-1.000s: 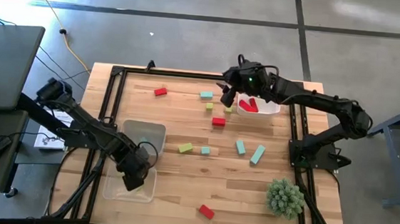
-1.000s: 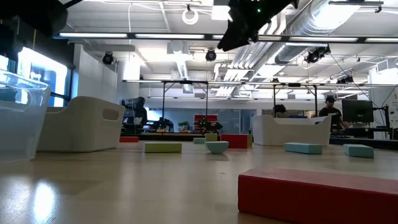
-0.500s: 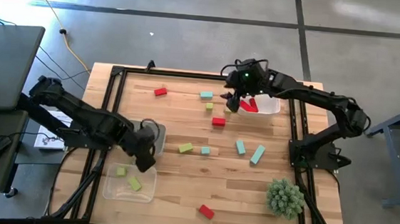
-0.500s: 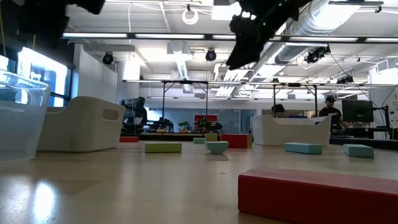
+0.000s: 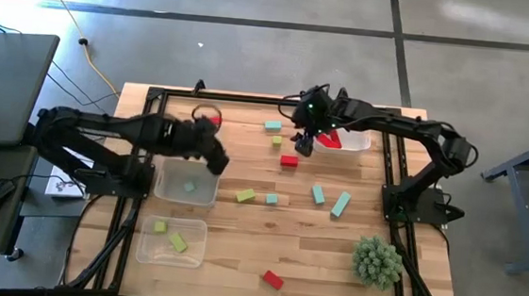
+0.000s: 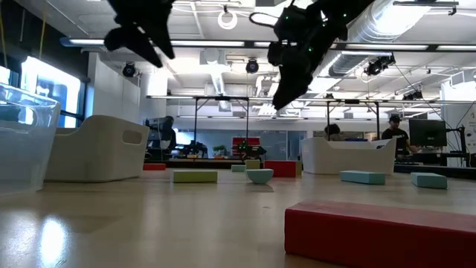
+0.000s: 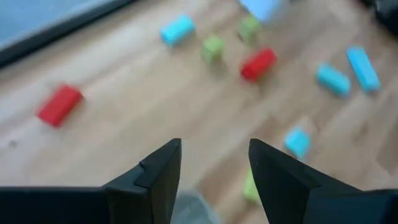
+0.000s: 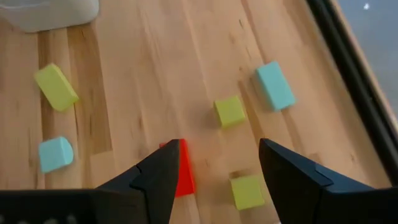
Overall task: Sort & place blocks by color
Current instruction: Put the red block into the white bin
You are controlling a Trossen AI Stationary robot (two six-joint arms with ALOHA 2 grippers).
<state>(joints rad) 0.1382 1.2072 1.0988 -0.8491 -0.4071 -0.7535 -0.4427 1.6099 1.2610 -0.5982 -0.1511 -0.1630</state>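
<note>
Table strewn with blocks. Spiky green plant ball [image 5: 377, 260] sits at the near right corner, well apart from the work. Three trays: one [image 5: 345, 140] at the far right with red pieces in it, one [image 5: 186, 181] on the left side holding a small teal piece, one [image 5: 174, 240] nearer the front with two yellow-green pieces.

Loose on the wood: red block [image 5: 289, 159] mid-table, teal block [image 5: 273, 126] and a yellow-green cube [image 5: 276, 140] beyond it, a yellow-green bar [image 5: 245, 196] with a small teal cube [image 5: 271, 199] just beside it, two teal bars [image 5: 318, 195] to the right, a red block [image 5: 273, 279] near the front edge.

Right gripper [image 5: 305, 144] hangs well above the table near the red mid-table block, fingers spread, nothing between them (wrist view shows the red block [image 8: 183, 168] under the gap, untouched).

Left gripper [image 5: 214, 161] hovers over the far edge of the left tray, fingers apart and empty. A far red block [image 5: 212, 121] lies beyond it.

Since a second ago the left arm has swung from the front tray up past the middle one; the right gripper has dropped from the tray's edge toward the red block.
</note>
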